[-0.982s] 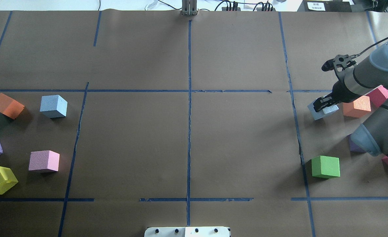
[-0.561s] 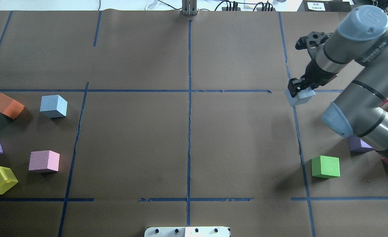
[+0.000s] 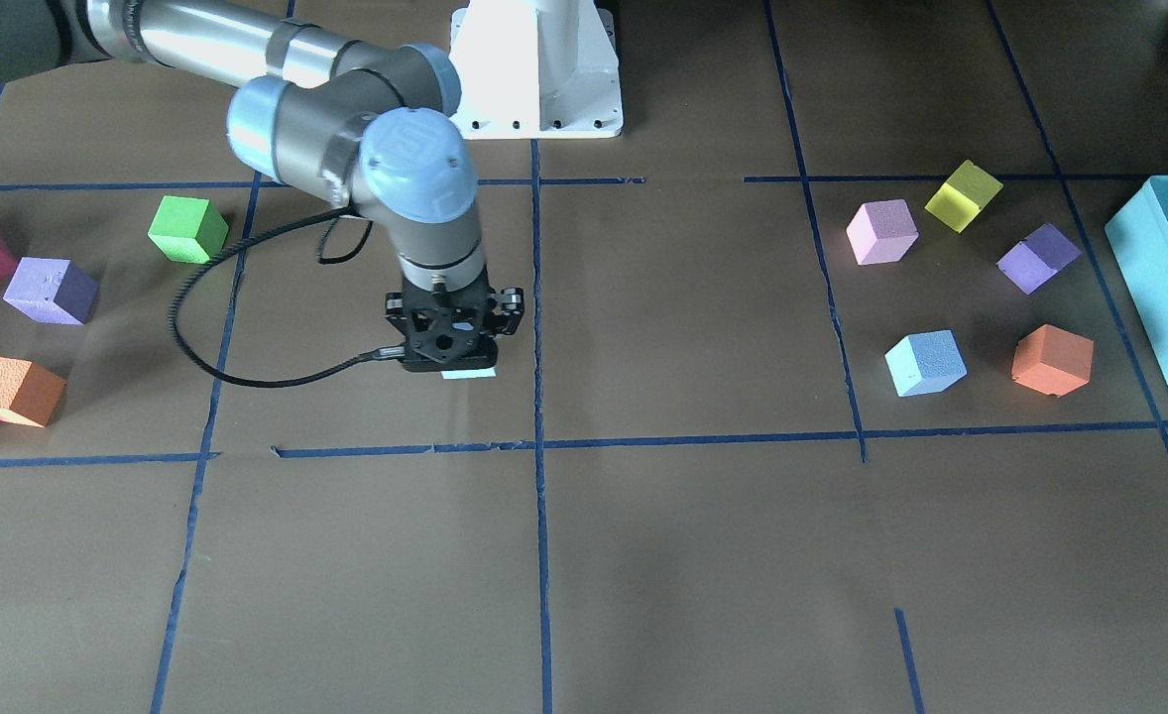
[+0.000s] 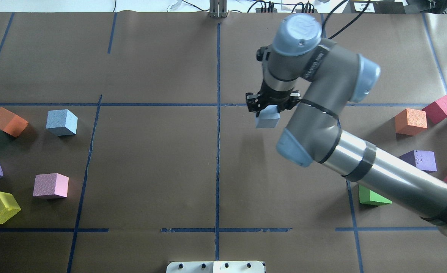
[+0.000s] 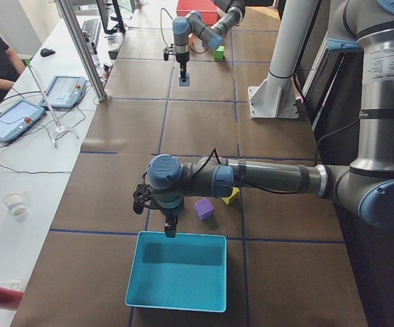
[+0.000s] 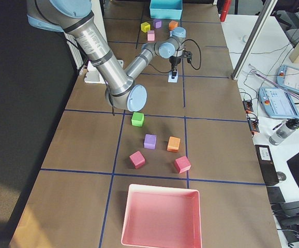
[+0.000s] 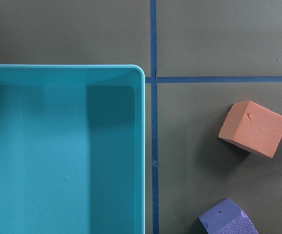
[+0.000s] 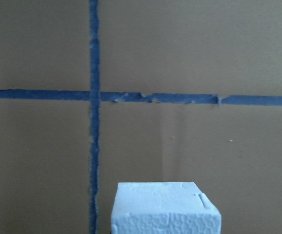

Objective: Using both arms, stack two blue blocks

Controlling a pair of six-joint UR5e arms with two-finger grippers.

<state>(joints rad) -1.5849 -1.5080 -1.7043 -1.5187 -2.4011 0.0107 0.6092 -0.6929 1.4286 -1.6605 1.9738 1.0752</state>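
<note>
Blue block (image 4: 268, 120) sits clamped in right gripper (image 4: 269, 110) by centre line (image 4: 218, 132); second block (image 4: 61, 122) lies far left. We judge foam light, soft — pinch flat sides gently. Left gripper (image 5: 170, 230): cannot tell whether open or shut.

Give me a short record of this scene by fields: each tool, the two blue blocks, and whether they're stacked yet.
right tool: shut on the held blue block, just to the robot's right of the centre tape line
left tool: over the rim of the teal box; open or shut cannot be told
other blue block: loose on the table at the robot's left, beside an orange block
stack: not yet made
contact: the held blue block does not touch the table
</note>
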